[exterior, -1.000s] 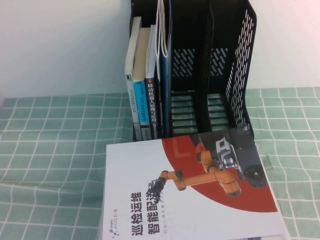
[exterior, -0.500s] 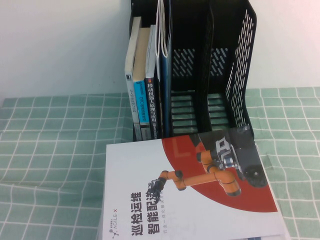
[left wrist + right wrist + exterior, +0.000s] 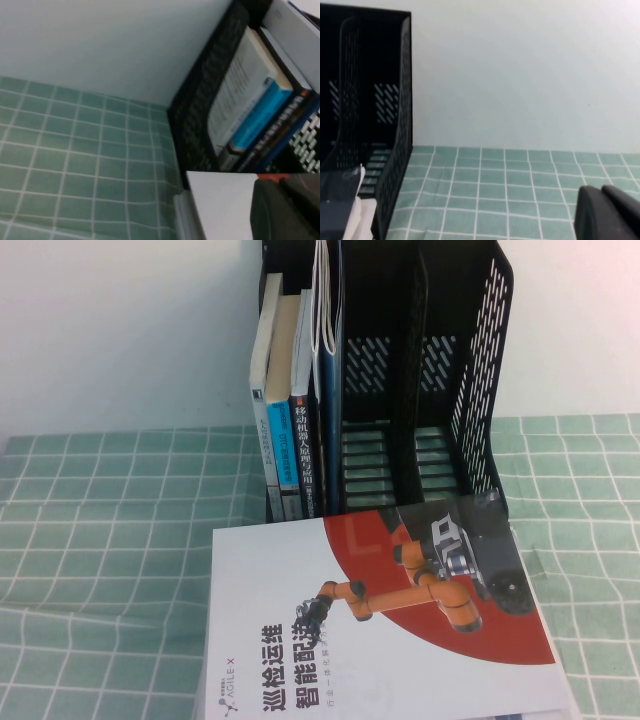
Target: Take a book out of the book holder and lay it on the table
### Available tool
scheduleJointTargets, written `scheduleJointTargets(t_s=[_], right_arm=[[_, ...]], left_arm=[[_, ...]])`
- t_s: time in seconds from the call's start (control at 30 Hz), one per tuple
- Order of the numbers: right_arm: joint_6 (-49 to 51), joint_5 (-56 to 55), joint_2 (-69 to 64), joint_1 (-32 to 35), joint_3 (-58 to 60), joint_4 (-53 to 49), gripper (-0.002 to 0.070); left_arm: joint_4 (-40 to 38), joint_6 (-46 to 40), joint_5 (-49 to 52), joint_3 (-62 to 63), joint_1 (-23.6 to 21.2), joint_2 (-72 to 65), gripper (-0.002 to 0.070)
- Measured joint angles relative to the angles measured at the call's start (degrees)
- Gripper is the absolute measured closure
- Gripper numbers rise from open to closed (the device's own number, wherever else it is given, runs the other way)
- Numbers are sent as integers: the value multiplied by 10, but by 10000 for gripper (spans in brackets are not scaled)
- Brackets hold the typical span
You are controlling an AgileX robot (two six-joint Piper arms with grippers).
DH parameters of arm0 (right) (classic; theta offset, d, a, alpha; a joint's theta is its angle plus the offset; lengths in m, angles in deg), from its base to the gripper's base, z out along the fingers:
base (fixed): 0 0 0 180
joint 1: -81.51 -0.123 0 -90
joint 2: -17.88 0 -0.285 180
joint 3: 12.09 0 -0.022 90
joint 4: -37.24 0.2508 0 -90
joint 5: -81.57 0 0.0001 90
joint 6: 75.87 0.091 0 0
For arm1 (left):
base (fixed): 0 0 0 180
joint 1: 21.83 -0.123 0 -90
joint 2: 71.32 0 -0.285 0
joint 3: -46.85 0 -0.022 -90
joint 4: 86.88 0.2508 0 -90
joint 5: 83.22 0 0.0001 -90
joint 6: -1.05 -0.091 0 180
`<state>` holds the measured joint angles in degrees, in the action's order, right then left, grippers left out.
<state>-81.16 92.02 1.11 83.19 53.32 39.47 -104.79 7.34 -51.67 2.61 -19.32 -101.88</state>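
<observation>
High view: the book (image 3: 328, 390) stands upright in the book holder's (image 3: 480, 390) left compartment, wedged beside thick books (image 3: 285, 430), so it probably has to slide out forward. A white-and-red book (image 3: 300, 640) lies on the bench (image 3: 100, 520) just before the holder, crowding the landing spot. The left claw (image 3: 287, 210) hangs by the holder's left front and the right claw (image 3: 610, 212) off its right side. I cannot tell whether either is spread.

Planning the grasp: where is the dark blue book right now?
In the high view, the dark blue book stands upright in the book holder, left of its empty compartments, right of the thick books. Neither gripper shows there.
</observation>
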Motion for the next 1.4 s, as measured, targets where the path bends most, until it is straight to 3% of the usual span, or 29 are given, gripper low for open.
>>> scheduleJointTargets(t_s=[0.3, 0.47, 0.57, 0.7, 0.87, 1.2, 1.4], right_arm=[[-126, 53, -175, -28, -114, 80, 678], [-303, 25, -283, -59, -119, 218, 678], [-406, -9, -341, -86, -121, 300, 678], [-524, -37, -400, -140, -139, 372, 678], [-581, -51, -458, -218, -185, 398, 678], [-586, -111, -509, -351, -250, 426, 678], [-527, -245, -536, -377, -252, 420, 678]], left_arm=[[-326, -324, -4, 108, 0, -247, 678], [-496, -463, 19, 171, 3, -391, 678], [-558, -544, 36, 211, 15, -471, 678], [-585, -599, 49, 271, 48, -550, 678], [-589, -599, 44, 317, 110, -606, 678], [-582, -583, -88, 321, 251, -625, 677], [-593, -568, -123, 321, 261, -625, 678]])
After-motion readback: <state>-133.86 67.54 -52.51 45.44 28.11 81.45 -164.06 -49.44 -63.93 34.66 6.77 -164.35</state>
